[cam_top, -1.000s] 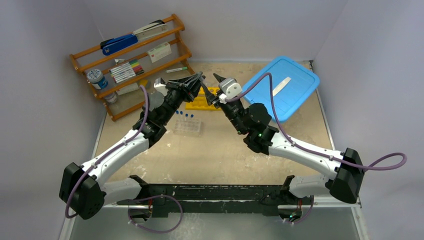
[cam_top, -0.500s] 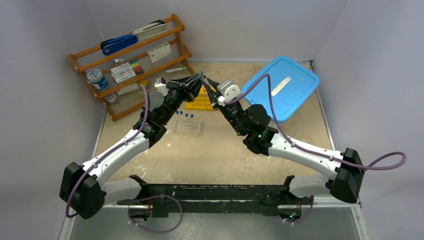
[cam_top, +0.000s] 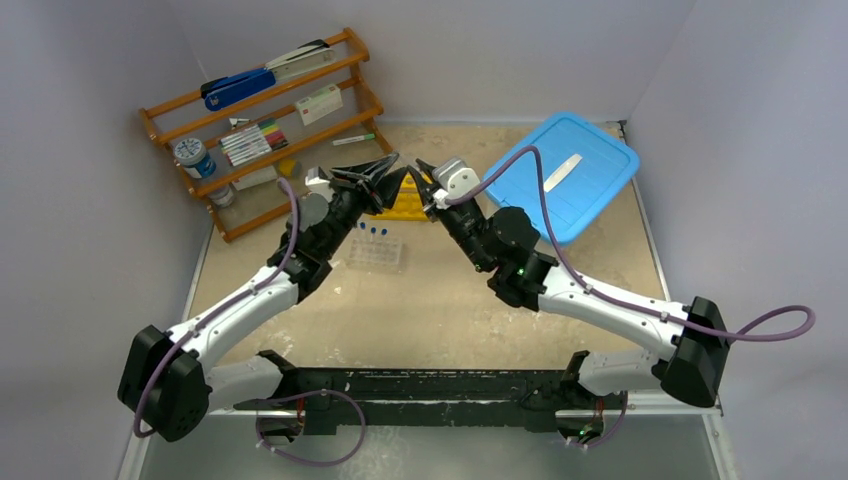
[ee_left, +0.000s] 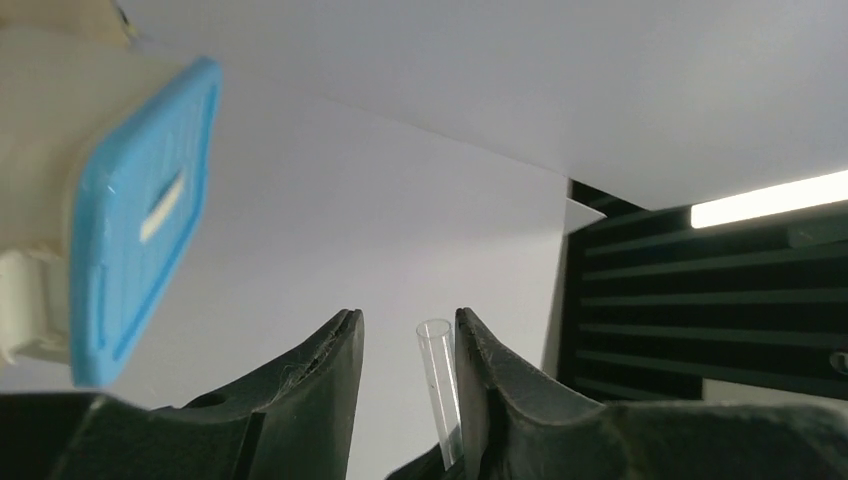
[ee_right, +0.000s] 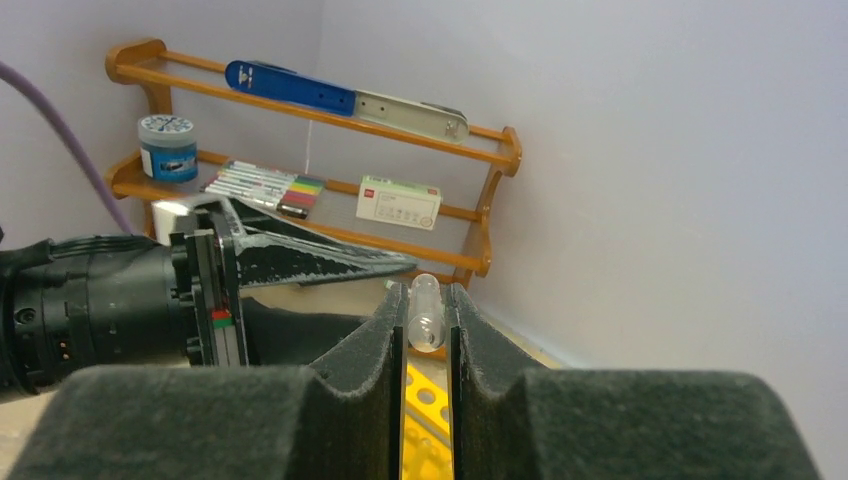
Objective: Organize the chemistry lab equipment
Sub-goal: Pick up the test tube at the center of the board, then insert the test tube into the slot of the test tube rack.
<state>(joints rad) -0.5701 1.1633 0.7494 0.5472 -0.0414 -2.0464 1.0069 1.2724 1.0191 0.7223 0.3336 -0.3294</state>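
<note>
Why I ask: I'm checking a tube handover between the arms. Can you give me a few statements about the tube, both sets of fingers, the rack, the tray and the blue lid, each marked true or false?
1. The right fingers are closed on a clear tube. True.
2. The left fingers squeeze the tube from both sides. False: it leans on one finger, with a gap to the other.
3. The yellow rack is partly hidden by the arms in the top view. True.
4. The blue lid lies far left in the top view. False: it lies far right.
5. The clear tray holds blue-capped tubes. True.
</note>
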